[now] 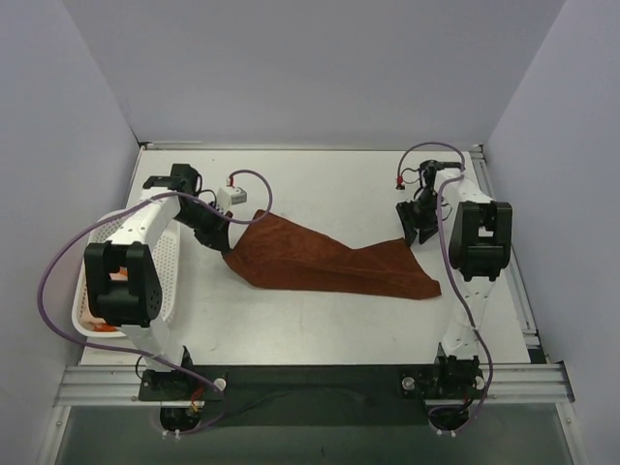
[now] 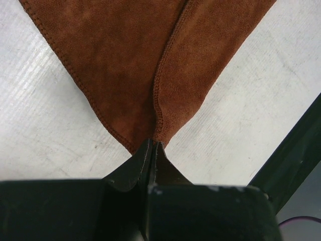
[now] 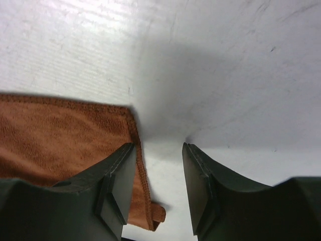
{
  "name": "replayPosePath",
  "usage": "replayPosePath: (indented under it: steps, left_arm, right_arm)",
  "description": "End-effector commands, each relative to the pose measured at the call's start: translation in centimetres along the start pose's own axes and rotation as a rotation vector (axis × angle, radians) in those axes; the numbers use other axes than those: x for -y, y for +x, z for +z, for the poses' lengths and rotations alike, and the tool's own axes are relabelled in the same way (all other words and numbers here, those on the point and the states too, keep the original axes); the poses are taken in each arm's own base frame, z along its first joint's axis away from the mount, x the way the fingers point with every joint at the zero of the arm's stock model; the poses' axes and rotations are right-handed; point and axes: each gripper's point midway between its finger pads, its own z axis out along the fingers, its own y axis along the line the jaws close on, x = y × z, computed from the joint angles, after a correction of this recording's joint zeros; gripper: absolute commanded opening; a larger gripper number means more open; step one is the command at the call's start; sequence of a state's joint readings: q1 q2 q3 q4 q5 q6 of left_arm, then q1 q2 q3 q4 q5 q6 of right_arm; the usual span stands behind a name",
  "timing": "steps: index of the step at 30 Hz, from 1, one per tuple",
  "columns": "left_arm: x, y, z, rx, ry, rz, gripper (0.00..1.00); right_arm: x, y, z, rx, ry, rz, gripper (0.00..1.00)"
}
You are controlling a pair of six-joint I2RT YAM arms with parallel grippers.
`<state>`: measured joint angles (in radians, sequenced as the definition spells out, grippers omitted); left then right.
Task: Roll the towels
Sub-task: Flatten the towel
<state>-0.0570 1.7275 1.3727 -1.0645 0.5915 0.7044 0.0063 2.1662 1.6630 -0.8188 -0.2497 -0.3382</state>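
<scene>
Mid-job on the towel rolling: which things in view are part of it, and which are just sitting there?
In the job: brown towel, its corner pinched by the left gripper; right gripper, open at its opposite edge.
Lying about: white lattice basket; table.

A white worktop (image 1: 320, 320) is seen, with a rust-brown towel (image 1: 320, 260) laid crumpled across its middle. A white lattice basket (image 1: 172, 276) is set at the left edge, and a small white box (image 1: 230, 197) beside the left arm's wrist.
</scene>
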Motion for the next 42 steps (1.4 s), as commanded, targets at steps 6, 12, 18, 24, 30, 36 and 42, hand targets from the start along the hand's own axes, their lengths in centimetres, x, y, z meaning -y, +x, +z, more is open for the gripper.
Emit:
replayPosePath:
  steps: [6,12,18,24,30,36,42]
  left_arm:
    - [-0.2,-0.9,-0.2,0.038,0.013,-0.012,0.00]
    - [-0.5,-0.6,-0.1,0.032,0.007,-0.025,0.00]
    - [-1.0,-0.5,0.0,0.031,-0.021,-0.034,0.00]
    - [-1.2,-0.6,-0.2,0.033,-0.036,-0.031,0.00]
    - [-0.8,-1.5,-0.8,0.068,-0.033,-0.055,0.00]
    - [-2.0,-4.9,-3.5,0.145,-0.124,-0.063,0.00]
    - [-4.3,-9.4,-7.8,0.281,-0.258,-0.091,0.00]
  right_arm:
    - [-0.9,-1.6,0.0,0.023,0.047,0.031,0.44]
    - [-2.1,-2.1,0.1,0.024,0.050,0.003,0.42]
    - [-2.2,-2.0,1.7,-0.015,0.095,-0.010,0.40]
    - [-2.3,-2.2,1.7,-0.027,0.108,-0.022,0.28]
    - [-2.1,-1.4,0.8,-0.042,0.095,-0.042,0.00]
    - [-0.5,-3.2,-6.6,0.161,0.098,0.000,0.00]
    - [1.3,-4.4,-17.3,0.477,0.070,0.066,0.00]
